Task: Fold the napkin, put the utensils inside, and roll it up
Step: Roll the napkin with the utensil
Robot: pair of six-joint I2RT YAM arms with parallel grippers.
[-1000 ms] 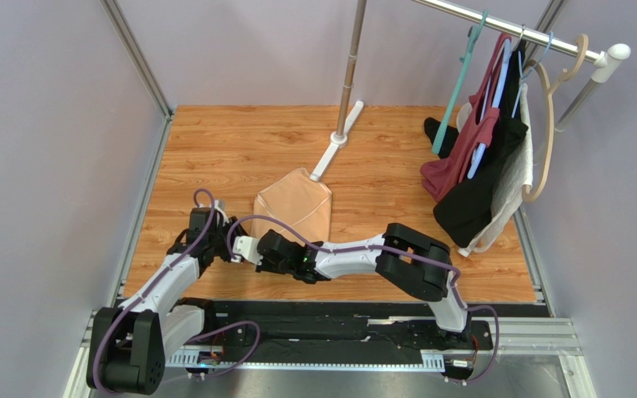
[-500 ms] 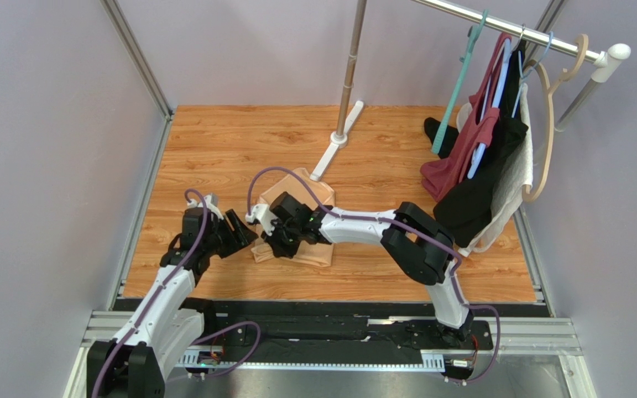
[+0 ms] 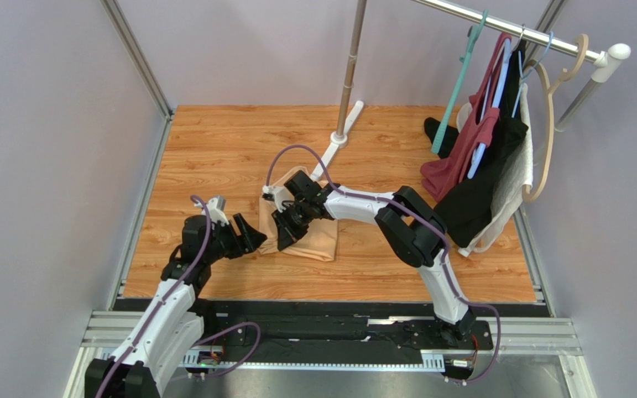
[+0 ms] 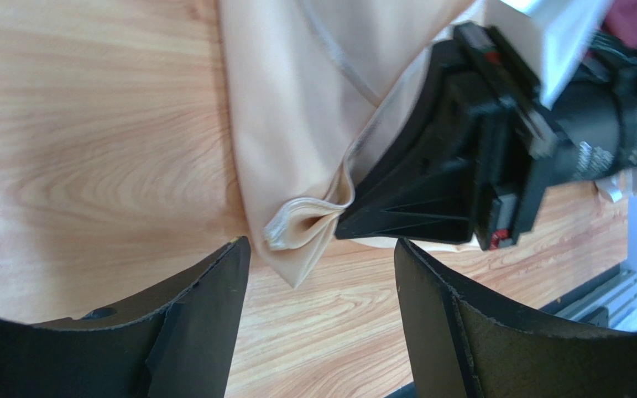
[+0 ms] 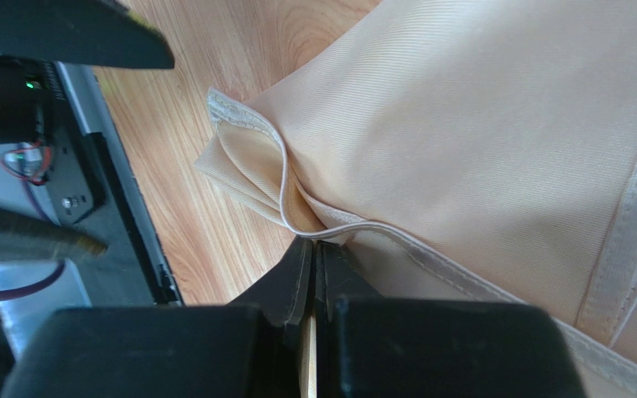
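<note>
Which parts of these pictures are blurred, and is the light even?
Top view: sharp, evenly lit, soft shadows. Right wrist view: the napkin shows crisp weave, but the right pincer close to the lens is blurred. Left wrist view: the left pincer is dark, the napkin well lit.

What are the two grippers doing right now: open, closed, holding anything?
Left gripper: open, holding nothing, jaws apart facing the napkin's folded corner.
Right gripper: closed, pinching the napkin's hemmed edge.
</note>
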